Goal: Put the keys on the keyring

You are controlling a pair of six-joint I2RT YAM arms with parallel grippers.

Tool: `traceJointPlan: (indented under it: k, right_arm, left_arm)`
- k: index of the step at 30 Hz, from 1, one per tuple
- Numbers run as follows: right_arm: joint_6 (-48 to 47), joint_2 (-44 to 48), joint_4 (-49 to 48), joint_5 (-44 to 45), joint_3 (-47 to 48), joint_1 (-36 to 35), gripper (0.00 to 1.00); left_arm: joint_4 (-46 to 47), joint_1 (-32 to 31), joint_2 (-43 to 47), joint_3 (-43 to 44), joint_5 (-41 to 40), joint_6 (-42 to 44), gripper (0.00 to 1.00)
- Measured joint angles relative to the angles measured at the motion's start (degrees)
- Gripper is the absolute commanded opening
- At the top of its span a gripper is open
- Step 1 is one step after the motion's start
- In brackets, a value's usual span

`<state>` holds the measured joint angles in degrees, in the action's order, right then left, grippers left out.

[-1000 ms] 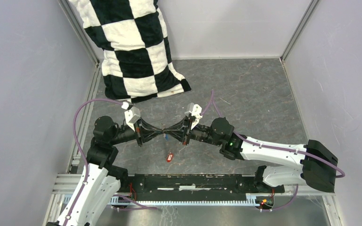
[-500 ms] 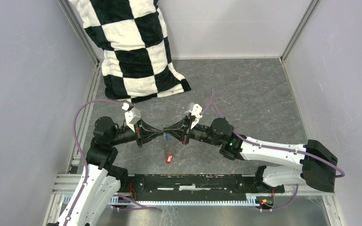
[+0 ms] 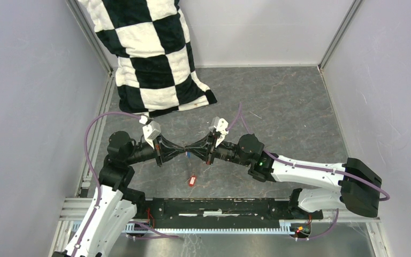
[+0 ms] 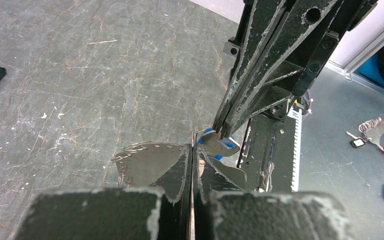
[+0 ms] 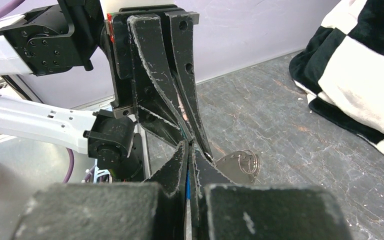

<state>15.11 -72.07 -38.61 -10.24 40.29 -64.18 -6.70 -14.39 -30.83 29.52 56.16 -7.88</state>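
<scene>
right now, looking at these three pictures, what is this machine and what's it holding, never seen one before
These are two robot arms bolted at the near edge of a grey table, each ending in a two-finger gripper. The wide picture looks down from above and behind them. The other two come from a camera on each wrist, so each shows its own fingers at the bottom. The left gripper and right gripper meet tip to tip, both shut. The right one pinches the blue key. The left seems to hold the keyring, grey metal with wire loops. The red key hangs from what the grippers hold. A black-and-white checked cloth sits at the far left.
</scene>
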Motion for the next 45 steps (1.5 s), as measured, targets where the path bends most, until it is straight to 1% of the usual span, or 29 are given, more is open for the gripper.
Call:
traceJointPlan:
  k: [9, 32, 39, 45]
  right_arm:
    - [0.0, -0.1, 0.0, 0.1, 0.0, -0.1, 0.01]
    - [1.2, -0.8, -1.6, 0.5, 0.0, -0.1, 0.01]
    - [1.2, -0.6, -1.6, 2.9, 0.0, -0.2, 0.01]
    - [1.3, 1.2, -1.5, 7.0, -1.6, -0.3, 0.01]
  left_arm:
    - [1.9, 0.0, 0.0, 0.0, -1.7, -0.1, 0.02]
    - [2.9, -0.5, 0.5, 0.0, -0.1, -0.4, 0.02]
    - [4.3, -0.5, 0.9, 0.0, -0.3, -0.4, 0.02]
    - [4.9, -0.5, 1.7, 0.0, -0.1, -0.4, 0.02]
